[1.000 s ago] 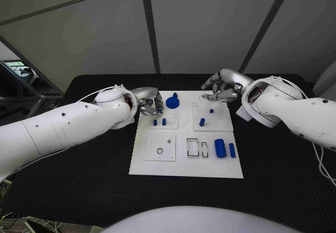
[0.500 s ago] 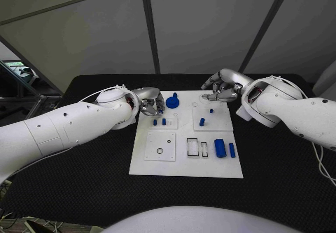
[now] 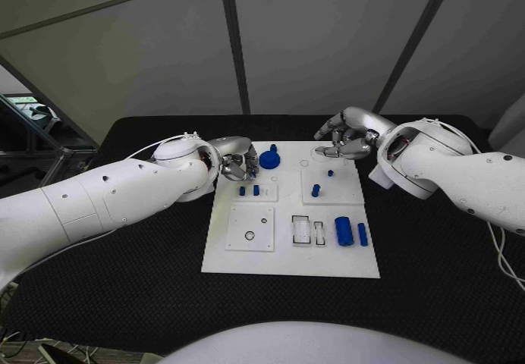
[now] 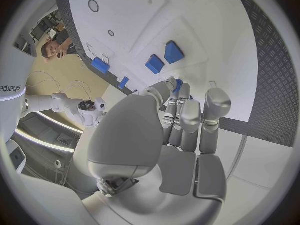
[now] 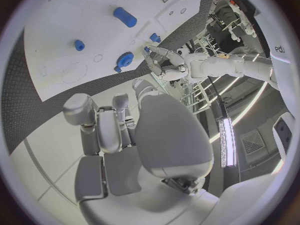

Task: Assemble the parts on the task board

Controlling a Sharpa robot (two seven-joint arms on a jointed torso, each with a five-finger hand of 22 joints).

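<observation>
Left fingers (image 4: 187, 120): curled together, tips just beside the round blue gear-like disc (image 3: 269, 159). They do not grip it.
Right fingers (image 5: 103, 130): loosely bent, apart, holding nothing visible.
Gear-like disc: lies at the far end of the white rectangular task board (image 3: 284, 262), with a short blue stub at its far edge.
Key relation: the disc lies just to the inner side of the left hand (image 3: 234, 161), toward the board's middle. The left hand is the nearer one. The right hand (image 3: 348, 141) hangs over the board's far right corner, apart from the disc.
Other parts: two short blue pegs (image 3: 249, 190) stand in a raised square near the left hand; a blue cylinder (image 3: 344, 230) lies at the board's right with its long axis running front to back.
View difference: the head view places the disc beside the left hand. The left wrist view shows the fingertips from behind with a blue part beyond them, but hides any contact. The right wrist view shows the disc well beyond the right fingers.
</observation>
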